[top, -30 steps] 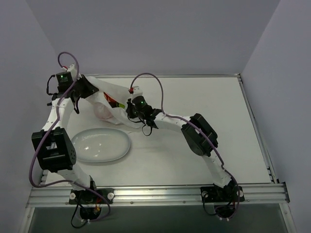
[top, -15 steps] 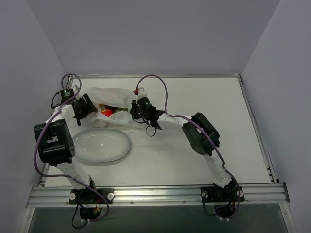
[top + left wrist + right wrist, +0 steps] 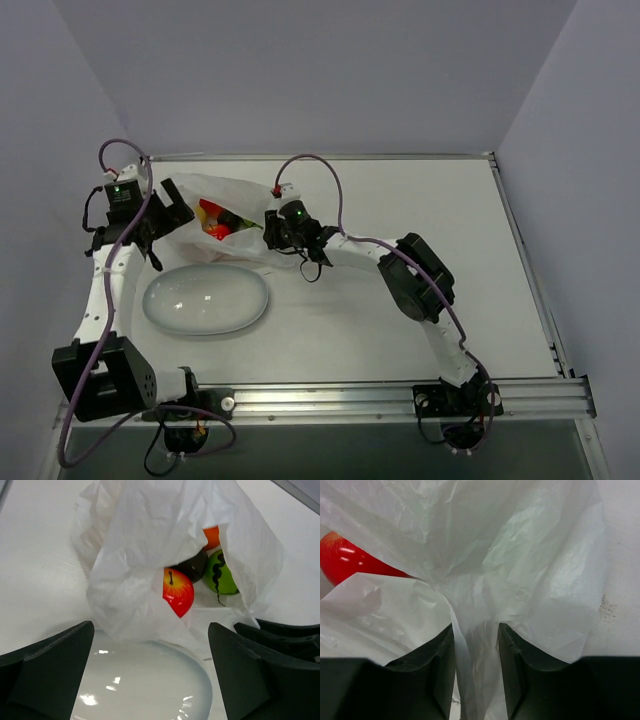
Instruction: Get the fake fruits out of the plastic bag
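The crinkly translucent white plastic bag lies just beyond the smooth white oval plate. Its folds half cover the glossy red apple, dark purple-black ball, bright green ball and orange ball inside. The right gripper has its parted fingers around a bag fold. The left gripper gapes empty.

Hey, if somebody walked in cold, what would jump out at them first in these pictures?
The crinkly white plastic bag at the far left of the table gapes open on a glossy red apple, a green fruit and an orange. The right gripper has its parted fingers around a fold of the bag, and the open left gripper faces it across the bag.
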